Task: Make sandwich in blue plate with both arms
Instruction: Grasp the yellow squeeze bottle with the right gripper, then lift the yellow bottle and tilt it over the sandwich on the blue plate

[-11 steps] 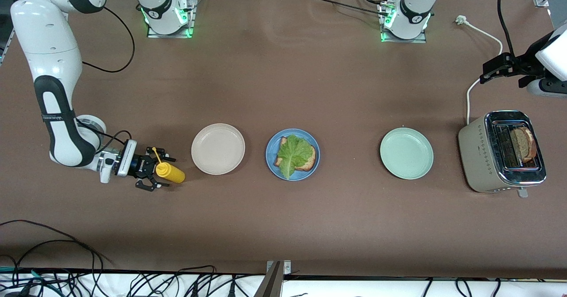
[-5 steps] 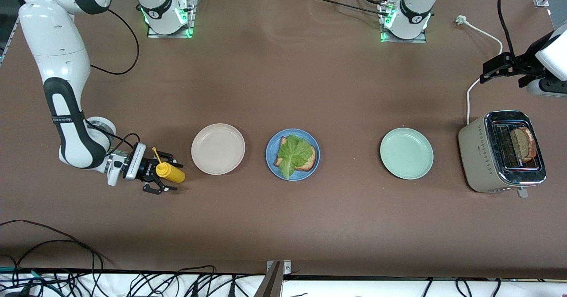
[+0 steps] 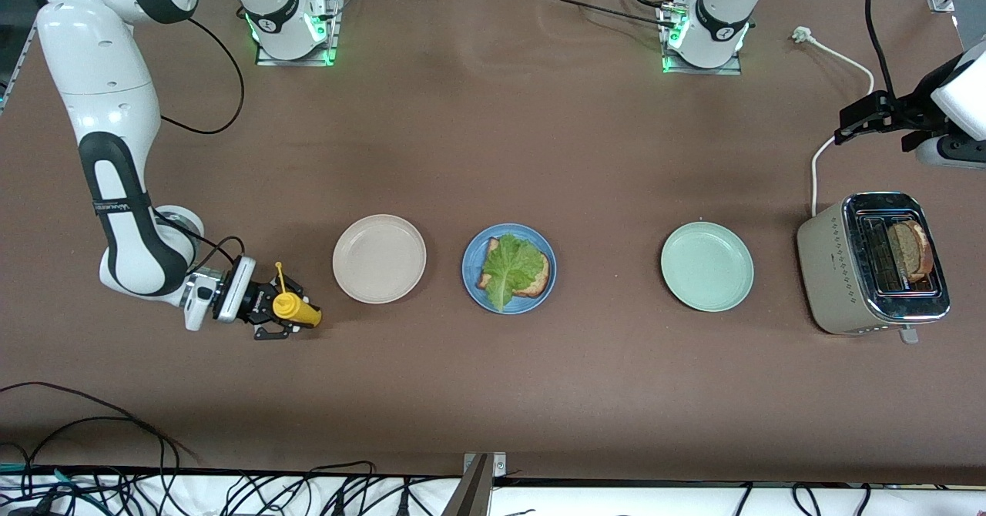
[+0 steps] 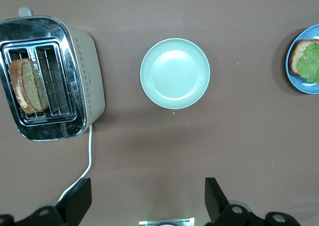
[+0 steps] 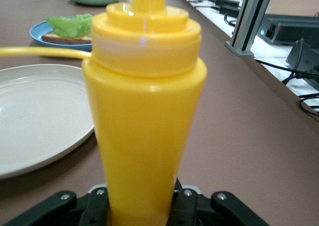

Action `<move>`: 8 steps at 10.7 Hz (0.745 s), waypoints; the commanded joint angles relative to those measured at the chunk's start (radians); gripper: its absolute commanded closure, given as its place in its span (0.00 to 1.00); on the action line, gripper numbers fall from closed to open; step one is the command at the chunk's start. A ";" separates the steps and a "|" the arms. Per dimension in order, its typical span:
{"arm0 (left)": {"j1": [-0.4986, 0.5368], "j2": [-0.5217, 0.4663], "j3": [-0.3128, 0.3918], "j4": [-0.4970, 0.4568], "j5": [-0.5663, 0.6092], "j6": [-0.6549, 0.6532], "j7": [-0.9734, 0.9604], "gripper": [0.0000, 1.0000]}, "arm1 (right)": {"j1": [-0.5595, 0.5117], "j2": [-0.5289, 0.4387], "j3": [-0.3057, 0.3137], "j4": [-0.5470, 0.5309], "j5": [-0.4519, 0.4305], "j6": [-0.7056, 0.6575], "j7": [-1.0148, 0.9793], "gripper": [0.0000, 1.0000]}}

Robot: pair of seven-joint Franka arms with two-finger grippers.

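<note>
My right gripper is down at table level at eight o'clock from the beige plate in the front view. Its fingers are pressed against the sides of a yellow squeeze bottle, clamped low on the body. In the right wrist view the bottle stands upright and fills the middle.

The left gripper hangs with its fingers wide apart and nothing between them. It is over the brown table and the white cord, at twelve o'clock from the toaster.

The right arm folds down from its base at eleven o'clock in the front view. The left arm waits at two o'clock.

The toaster sits at three o'clock, at the left arm's end of the table. One brown toast slice stands in one of its slots.

Three plates lie in a row across the middle. The pale green plate is at three o'clock from the blue plate, and the beige plate is at nine o'clock from it. Both are bare.

The sandwich lies in the blue plate, just below the centre of the front view. So far it is a single slice with a ruffled lettuce leaf on top.
</note>
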 commanded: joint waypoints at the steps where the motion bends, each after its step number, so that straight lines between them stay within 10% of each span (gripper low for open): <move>1: 0.006 -0.005 -0.002 0.013 -0.007 -0.018 0.001 0.00 | 0.080 -0.083 -0.054 0.005 -0.149 0.058 0.243 1.00; 8: 0.004 -0.003 -0.002 0.011 -0.007 -0.018 -0.004 0.00 | 0.573 -0.189 -0.442 0.012 -0.455 0.057 0.872 1.00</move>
